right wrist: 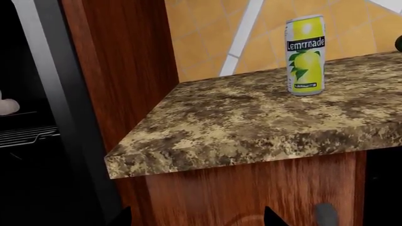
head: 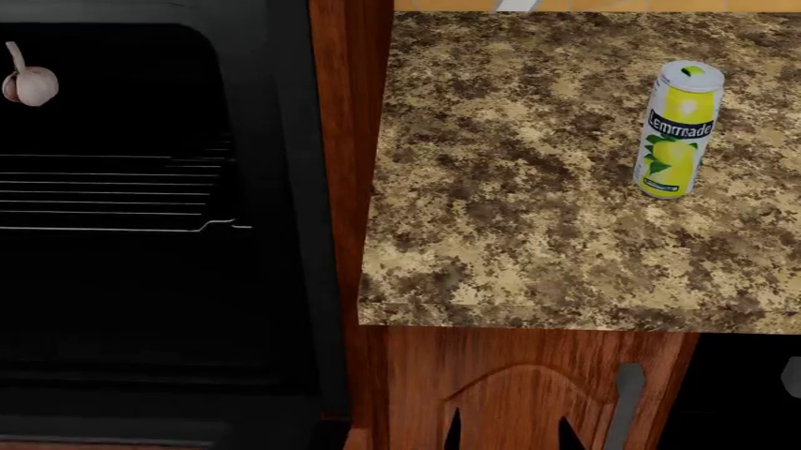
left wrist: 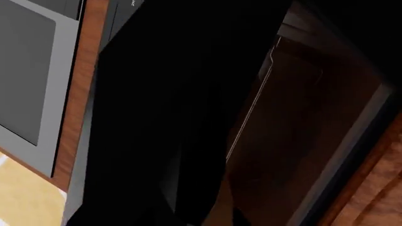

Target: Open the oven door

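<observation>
A: Nearest the head camera, what does the right gripper [head: 507, 433] show?

B: Two dark fingertips [right wrist: 122, 217], spread wide with nothing between them. They sit just in front of the reddish cabinet door [head: 526, 375], beside its slim grey handle [head: 624, 403].

A: And the left one?

B: The left wrist view is mostly black, so whether that gripper is spread or closed cannot be told.

A: Where is the oven door [left wrist: 301, 127]?

B: Close to the left wrist camera: a brown-tinted glass pane in a black frame. In the head view the oven cavity [head: 126, 281] stands exposed at the left, so the door is off its opening.

A: What lies inside?

B: A wire rack [head: 113, 192] and, further back, a garlic bulb [head: 30, 84].

A: Past the cabinet?

B: The speckled countertop [head: 501, 187], to the right of the oven, with a yellow lemonade can [head: 678, 129] upright towards its far right, well apart from the gripper. Behind it is a tan tiled wall [right wrist: 207, 33].
</observation>
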Tool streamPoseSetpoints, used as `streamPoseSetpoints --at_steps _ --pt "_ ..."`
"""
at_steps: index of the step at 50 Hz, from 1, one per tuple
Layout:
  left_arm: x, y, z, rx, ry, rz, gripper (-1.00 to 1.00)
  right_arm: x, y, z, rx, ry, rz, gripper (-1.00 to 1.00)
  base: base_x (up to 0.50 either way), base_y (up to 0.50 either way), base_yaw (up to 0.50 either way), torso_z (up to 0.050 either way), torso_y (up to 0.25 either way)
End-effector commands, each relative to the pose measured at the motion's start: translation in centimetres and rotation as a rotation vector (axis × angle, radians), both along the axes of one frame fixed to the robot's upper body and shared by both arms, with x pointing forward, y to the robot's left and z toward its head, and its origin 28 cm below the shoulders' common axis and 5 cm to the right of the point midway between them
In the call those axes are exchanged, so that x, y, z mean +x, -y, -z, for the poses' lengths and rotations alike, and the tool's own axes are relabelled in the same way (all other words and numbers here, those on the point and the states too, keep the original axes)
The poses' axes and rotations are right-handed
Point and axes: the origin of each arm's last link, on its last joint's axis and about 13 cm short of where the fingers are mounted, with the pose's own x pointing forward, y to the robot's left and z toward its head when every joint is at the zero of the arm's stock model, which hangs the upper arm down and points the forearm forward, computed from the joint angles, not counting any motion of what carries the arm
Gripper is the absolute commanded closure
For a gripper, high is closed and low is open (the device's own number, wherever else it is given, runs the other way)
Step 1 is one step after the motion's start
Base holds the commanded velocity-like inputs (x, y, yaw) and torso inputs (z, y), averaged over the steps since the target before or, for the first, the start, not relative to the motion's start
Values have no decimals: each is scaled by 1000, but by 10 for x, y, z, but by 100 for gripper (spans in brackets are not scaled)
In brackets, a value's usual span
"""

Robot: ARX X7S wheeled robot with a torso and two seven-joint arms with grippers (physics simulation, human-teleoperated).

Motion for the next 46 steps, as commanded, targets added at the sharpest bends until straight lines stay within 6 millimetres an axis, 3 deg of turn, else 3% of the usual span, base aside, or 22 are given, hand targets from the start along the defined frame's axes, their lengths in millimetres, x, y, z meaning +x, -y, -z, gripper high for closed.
streamPoseSetpoints --at_steps 1,19,46 --pt "-7 -3 13 -18 -875 216 100 0 0 0 0 -1 1 -100 12 5 0 0 0" --pt "-4 -2 15 -25 -894 220 100 0 2 1 3 -5 13 -100 11 4 -5 0 0" --pt "-30 -3 40 -76 -966 207 100 1 -1 -3 -16 -2 8 -100 10 1 -5 0 0"
